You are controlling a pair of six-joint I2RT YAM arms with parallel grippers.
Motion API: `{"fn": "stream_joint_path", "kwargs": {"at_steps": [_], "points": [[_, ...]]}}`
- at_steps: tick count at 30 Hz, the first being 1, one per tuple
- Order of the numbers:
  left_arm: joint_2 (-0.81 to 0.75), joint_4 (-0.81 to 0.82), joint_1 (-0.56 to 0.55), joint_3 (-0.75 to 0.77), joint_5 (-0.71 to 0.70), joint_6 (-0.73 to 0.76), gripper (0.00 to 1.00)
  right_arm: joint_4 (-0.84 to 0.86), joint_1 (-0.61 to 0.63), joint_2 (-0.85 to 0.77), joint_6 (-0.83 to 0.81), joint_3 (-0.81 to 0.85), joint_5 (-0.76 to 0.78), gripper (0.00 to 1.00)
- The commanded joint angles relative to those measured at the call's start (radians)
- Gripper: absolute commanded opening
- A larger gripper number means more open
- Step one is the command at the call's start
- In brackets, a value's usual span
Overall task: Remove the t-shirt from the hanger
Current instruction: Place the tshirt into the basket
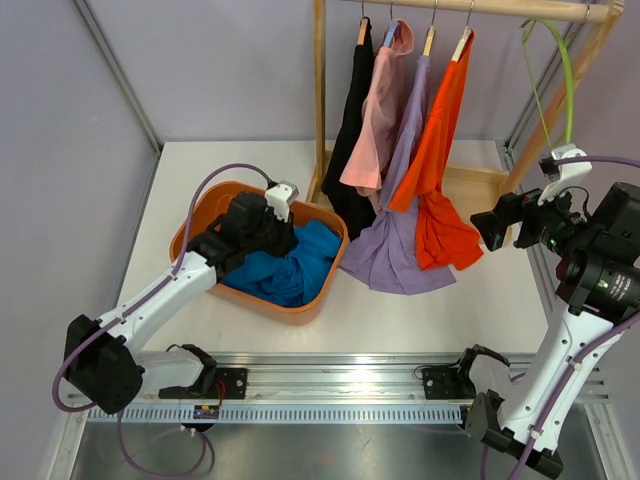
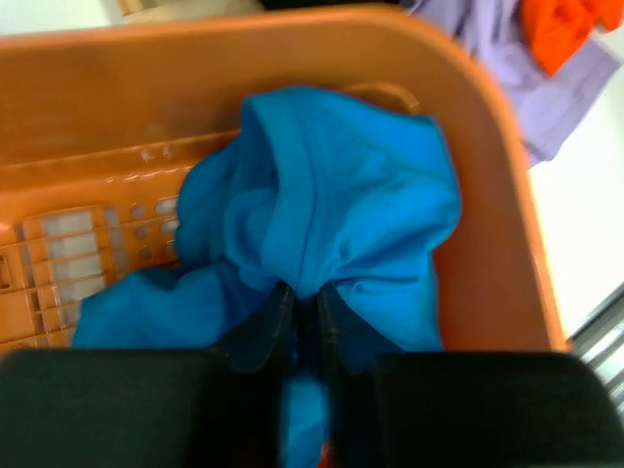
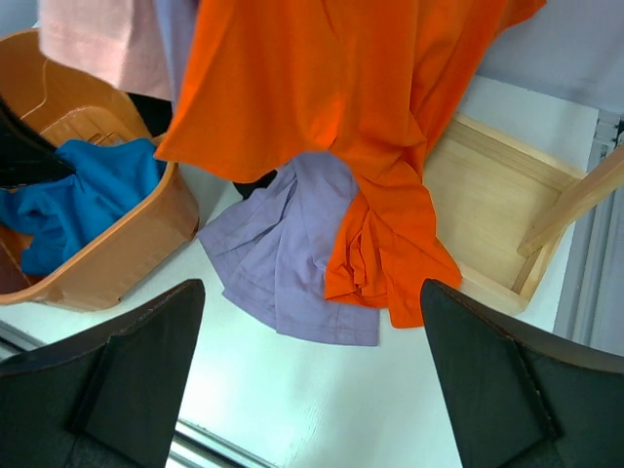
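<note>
A blue t-shirt [image 1: 290, 265] lies crumpled in the orange basket [image 1: 200, 215] on the left of the table. My left gripper [image 1: 240, 240] is down inside the basket, its fingers [image 2: 263, 322] shut on a fold of the blue t-shirt [image 2: 322, 205]. My right gripper [image 1: 490, 222] is open and empty, raised at the right of the rack, facing the orange t-shirt [image 3: 341, 97]. An empty light green hanger [image 1: 565, 70] hangs at the right end of the wooden rail [image 1: 520, 8]. Black, pink, lilac and orange shirts hang on hangers.
The wooden rack [image 1: 320, 100] stands at the back with a wooden base board [image 3: 497, 195]. The lilac shirt [image 1: 385, 250] and orange t-shirt [image 1: 440, 230] trail onto the white table. A metal rail [image 1: 330, 385] runs along the near edge.
</note>
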Motion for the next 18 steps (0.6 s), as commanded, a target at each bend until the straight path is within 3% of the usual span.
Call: {"fn": "stream_joint_path", "kwargs": {"at_steps": [1, 4, 6, 13, 18], "points": [[-0.021, 0.065, 0.027, -0.001, 0.022, -0.064, 0.41, -0.064, -0.002, 0.005, -0.050, 0.127, -0.070, 1.00], [-0.066, 0.045, 0.033, 0.024, 0.021, -0.073, 0.89, -0.091, -0.004, 0.054, -0.007, 0.209, -0.152, 0.99], [-0.093, 0.017, 0.034, 0.066, 0.021, -0.075, 0.99, -0.077, -0.002, 0.091, 0.045, 0.241, -0.214, 1.00], [-0.185, -0.090, 0.034, 0.220, -0.013, -0.044, 0.99, 0.125, 0.030, 0.357, 0.456, 0.441, -0.122, 0.90], [-0.251, -0.115, 0.034, 0.235, -0.015, -0.049, 0.99, 0.145, 0.302, 0.540, 0.521, 0.673, 0.224, 0.85]]}}
